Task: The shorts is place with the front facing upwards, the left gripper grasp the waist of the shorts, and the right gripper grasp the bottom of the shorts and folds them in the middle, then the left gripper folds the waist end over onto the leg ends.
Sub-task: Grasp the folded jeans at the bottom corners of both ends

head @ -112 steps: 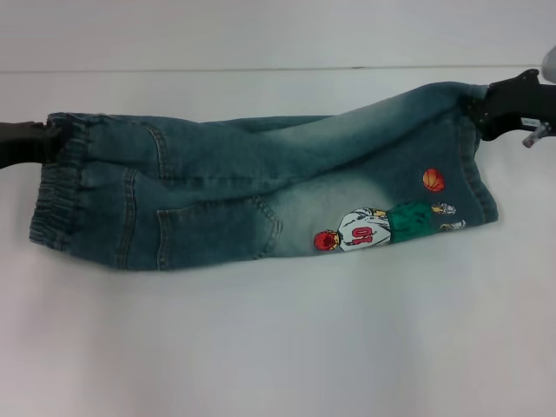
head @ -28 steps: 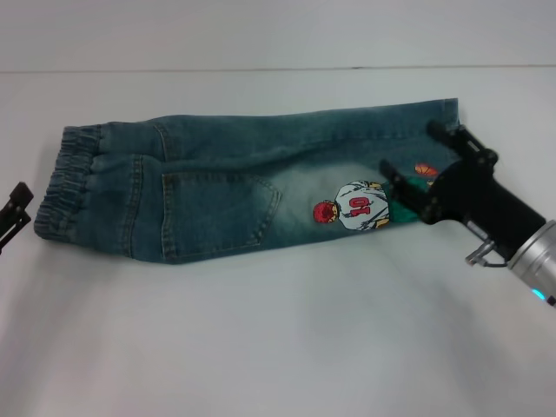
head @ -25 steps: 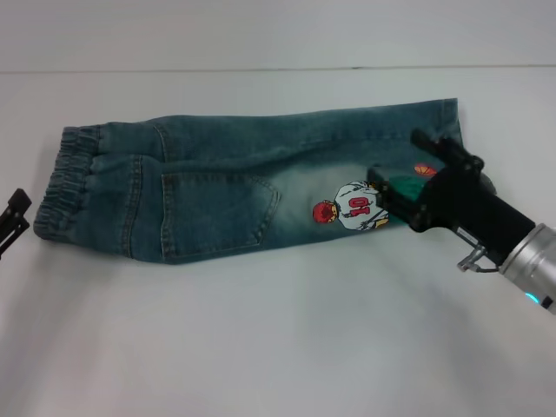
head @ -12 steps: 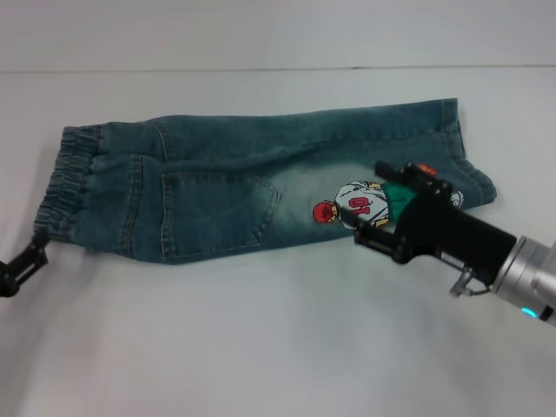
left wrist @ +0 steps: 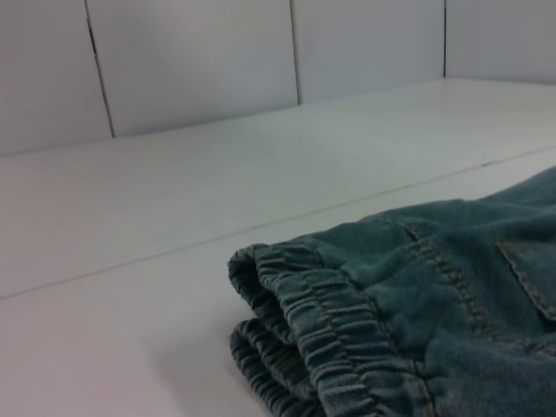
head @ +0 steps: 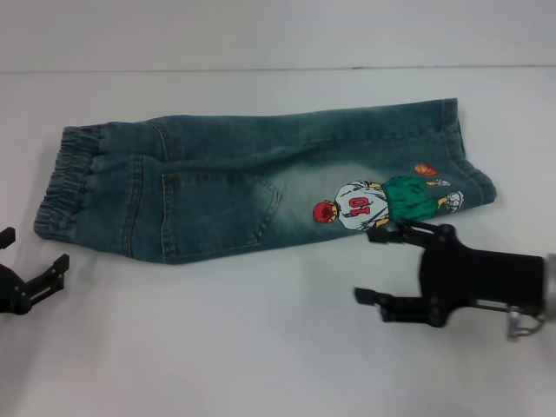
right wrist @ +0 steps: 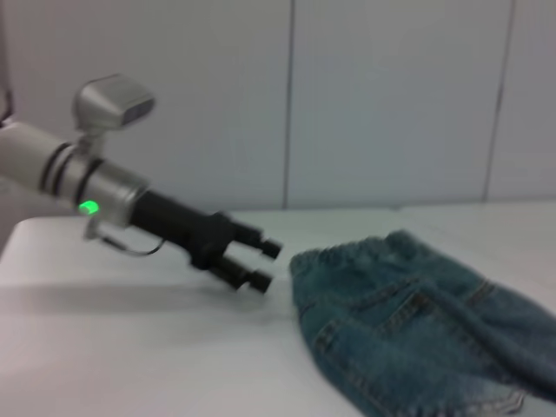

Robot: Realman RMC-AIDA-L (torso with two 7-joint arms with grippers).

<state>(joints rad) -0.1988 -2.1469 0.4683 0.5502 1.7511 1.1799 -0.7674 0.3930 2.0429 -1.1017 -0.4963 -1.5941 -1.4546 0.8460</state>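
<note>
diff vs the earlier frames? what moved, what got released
Both pincers let go of the blue-green washed denim shorts, which dropped from being held stretched to lying flat, folded lengthwise, on the white table. The right pincer pulled back off the leg hems toward the robot, open. The left pincer retreated from the ruffled elastic waistband, also open. In the last second the shorts have not shifted.
</note>
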